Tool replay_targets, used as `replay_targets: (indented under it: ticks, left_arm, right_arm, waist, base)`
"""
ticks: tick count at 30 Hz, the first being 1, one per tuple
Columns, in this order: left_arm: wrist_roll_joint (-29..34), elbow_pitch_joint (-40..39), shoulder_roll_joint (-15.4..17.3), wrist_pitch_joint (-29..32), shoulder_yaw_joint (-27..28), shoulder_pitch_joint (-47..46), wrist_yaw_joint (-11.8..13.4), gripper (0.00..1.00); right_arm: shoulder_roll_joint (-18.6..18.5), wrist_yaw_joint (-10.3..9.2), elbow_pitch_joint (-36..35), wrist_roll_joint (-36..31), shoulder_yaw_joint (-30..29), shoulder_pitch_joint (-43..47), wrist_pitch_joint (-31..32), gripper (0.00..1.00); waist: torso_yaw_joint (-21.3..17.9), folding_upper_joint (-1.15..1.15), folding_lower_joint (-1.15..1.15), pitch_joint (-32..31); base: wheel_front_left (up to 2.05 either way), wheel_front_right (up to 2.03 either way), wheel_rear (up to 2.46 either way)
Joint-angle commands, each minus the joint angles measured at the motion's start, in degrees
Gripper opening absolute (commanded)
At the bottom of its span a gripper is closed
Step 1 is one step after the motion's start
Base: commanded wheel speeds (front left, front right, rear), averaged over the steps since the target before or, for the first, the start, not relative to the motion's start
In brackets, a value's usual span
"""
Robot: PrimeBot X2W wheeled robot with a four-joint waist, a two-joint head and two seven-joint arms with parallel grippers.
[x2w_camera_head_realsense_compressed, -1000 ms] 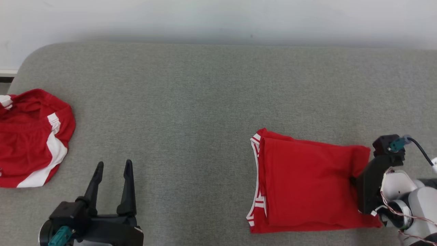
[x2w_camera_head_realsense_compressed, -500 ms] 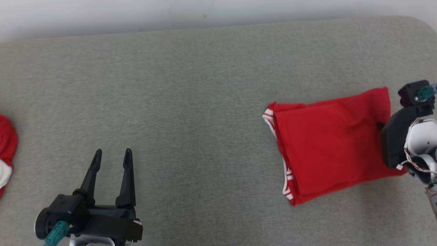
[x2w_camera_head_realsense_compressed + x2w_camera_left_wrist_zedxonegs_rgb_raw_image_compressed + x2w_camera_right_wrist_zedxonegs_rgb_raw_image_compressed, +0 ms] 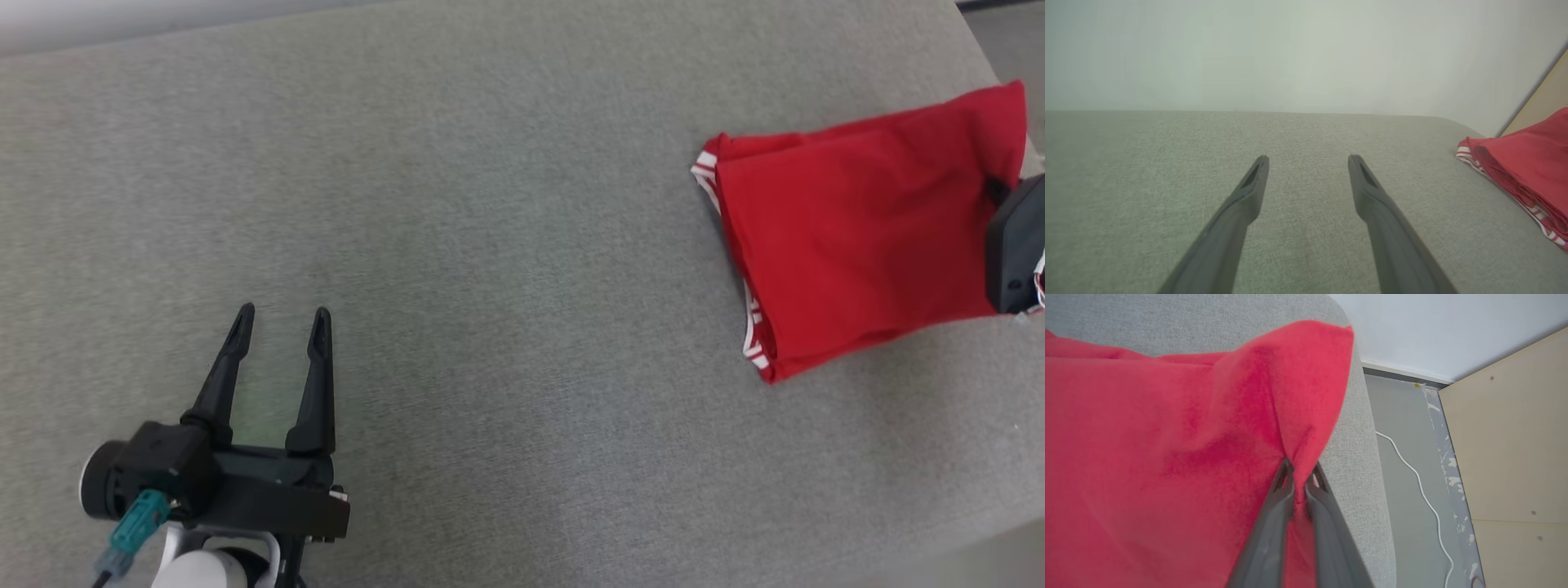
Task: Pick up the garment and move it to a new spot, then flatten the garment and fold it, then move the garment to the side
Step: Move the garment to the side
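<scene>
The folded red garment (image 3: 857, 229) with white-striped trim lies near the right end of the grey cushion (image 3: 490, 245), its far corner reaching the cushion's edge. My right gripper (image 3: 1300, 473) is shut on the garment (image 3: 1167, 449), pinching a bunched fold of its right edge between the fingers; its dark body shows at the right edge of the head view (image 3: 1016, 245). At the lower left my left gripper (image 3: 282, 322) stands open over bare cushion with nothing between its fingers (image 3: 1251, 183). The garment (image 3: 1527, 171) shows at the right of the left wrist view.
The cushion's rounded right end (image 3: 1367, 465) drops to a grey floor (image 3: 1404, 428) with a white cable (image 3: 1421, 490). A pale wooden panel (image 3: 1506, 437) stands beyond it, and a white wall (image 3: 1290, 53) runs along the far side.
The head camera has swung right, so the second red garment at the left has left the picture. My right gripper has dragged the folded garment toward the cushion's right end, turning it slightly.
</scene>
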Motion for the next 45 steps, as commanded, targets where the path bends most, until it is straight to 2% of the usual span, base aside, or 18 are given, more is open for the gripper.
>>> replay_targets:
  ticks: [1,12,31,32,33,34,35,45]
  left_arm:
    - [0.5,-0.5,0.4,0.3,-0.1,-1.1,-0.2,1.0]
    - [1.0,-1.6,2.0,2.0,-0.5,-2.9,-0.1,1.0]
    - [0.3,-1.7,2.6,2.1,-0.9,-3.1,0.4,1.0]
    - [0.3,-1.6,2.5,2.1,-1.0,-3.0,0.4,1.0]
    - [0.2,-1.5,2.5,1.9,-1.1,-3.0,0.5,1.0]
    - [0.2,-1.4,2.5,1.9,-1.1,-2.9,0.5,1.0]
    - [0.2,-1.2,2.4,1.8,-1.1,-2.8,0.4,1.0]
    - [-1.1,0.5,1.7,0.1,-1.1,-0.6,1.0,1.0]
  right_arm:
    - [-0.5,-0.12,0.6,0.1,0.3,-1.8,-1.9,0.0]
    - [-2.0,-0.13,3.5,-0.6,1.3,-5.8,-8.5,0.0]
    - [-5.4,-0.13,5.8,-2.1,3.8,-7.8,-15.0,0.0]
    - [-5.4,-0.13,5.7,-2.4,4.1,-7.8,-15.3,0.16]
    - [-5.5,-0.13,5.6,-2.6,4.4,-7.9,-15.9,0.4]
    - [-5.5,-0.13,5.5,-2.6,4.7,-7.9,-16.3,0.81]
    - [-5.6,-0.13,5.6,-2.8,4.6,-8.0,-16.8,1.0]
    - [-4.3,-0.13,6.2,-1.7,4.9,-4.8,-18.9,1.0]
  waist:
    - [-3.2,-0.01,-0.01,3.2]
    - [-6.3,-0.01,-0.01,5.8]
    - [-4.9,-0.01,-0.01,6.0]
    - [-4.8,-0.01,-0.01,5.8]
    - [-4.7,-0.01,-0.01,5.6]
    - [-4.6,-0.01,-0.01,5.4]
    - [-4.4,-0.01,-0.01,5.1]
    - [-1.7,-0.01,-0.01,0.4]
  base:
    - [0.0,0.0,0.0]
    - [0.0,0.0,0.0]
    - [0.0,0.0,0.0]
    - [0.0,0.0,0.0]
    - [0.0,0.0,0.0]
    - [0.0,0.0,0.0]
    - [0.0,0.0,0.0]
    - [0.0,0.0,0.0]
